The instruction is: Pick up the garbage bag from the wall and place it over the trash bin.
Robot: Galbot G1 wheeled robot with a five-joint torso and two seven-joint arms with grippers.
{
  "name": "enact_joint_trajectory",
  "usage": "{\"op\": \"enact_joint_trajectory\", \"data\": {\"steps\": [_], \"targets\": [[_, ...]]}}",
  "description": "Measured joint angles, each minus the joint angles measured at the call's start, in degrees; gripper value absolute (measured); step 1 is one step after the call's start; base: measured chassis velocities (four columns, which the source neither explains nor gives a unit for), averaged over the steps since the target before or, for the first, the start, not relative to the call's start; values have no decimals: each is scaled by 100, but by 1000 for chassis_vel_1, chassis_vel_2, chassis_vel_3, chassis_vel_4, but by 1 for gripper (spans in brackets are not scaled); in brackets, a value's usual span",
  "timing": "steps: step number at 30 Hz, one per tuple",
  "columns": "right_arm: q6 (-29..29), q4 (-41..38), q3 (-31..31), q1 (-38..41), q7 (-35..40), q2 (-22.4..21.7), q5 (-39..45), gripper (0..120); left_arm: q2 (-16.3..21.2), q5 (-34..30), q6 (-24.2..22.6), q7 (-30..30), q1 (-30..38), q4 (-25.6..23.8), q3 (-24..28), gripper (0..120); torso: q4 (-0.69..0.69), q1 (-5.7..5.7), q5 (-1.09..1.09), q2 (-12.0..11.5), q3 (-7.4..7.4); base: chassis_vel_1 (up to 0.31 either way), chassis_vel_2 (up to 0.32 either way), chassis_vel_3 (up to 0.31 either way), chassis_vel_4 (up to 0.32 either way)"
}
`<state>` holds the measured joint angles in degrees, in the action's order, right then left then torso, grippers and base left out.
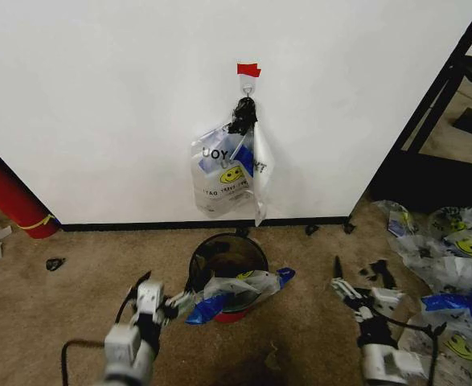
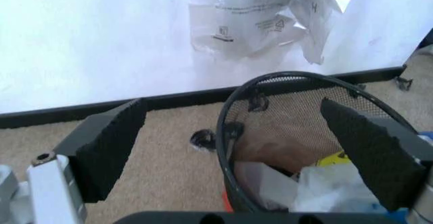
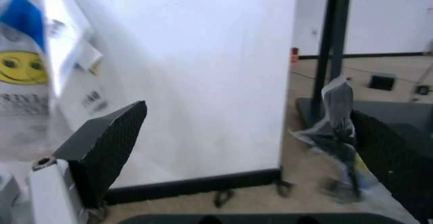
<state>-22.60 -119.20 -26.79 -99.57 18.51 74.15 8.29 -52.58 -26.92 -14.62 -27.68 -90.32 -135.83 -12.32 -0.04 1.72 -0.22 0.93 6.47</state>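
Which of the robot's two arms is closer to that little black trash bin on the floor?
The left. The left gripper sits right beside the trash bin, by the garbage bag draped over its rim. The right gripper hangs well off to the bin's other side, over bare carpet.

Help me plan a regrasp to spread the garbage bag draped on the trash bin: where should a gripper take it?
Probably the blue handle hanging outside the trash bin rim, from the left gripper side; it is free and bunched. The right gripper waits apart.
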Motion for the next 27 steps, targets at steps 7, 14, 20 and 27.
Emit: {"op": "enact_joint_trajectory", "data": {"steps": [7,14,20,27], "targets": [[-165,87,-101,-166,-42,187,65,100,188,-643,-470,462,1175,819,325,100,-9,0,-2,0,0,0,0,0,0],[-246,101,-218,-361,-15,377,92,100,438,-1608,-1674,896,2529,1465,677,100,-1,1,-2,-1,1,0,0,0,0],[-221,101,-174,-356,5,465,86,100,392,-2141,-2113,973,3613,1988,1116,100,-1,1,-1,0,1,0,0,0,0],[-202,130,-144,-354,54,474,73,100,268,-2523,-2501,1039,4234,2508,1506,97,-2,1,-1,-1,0,0,0,0,0]]}}
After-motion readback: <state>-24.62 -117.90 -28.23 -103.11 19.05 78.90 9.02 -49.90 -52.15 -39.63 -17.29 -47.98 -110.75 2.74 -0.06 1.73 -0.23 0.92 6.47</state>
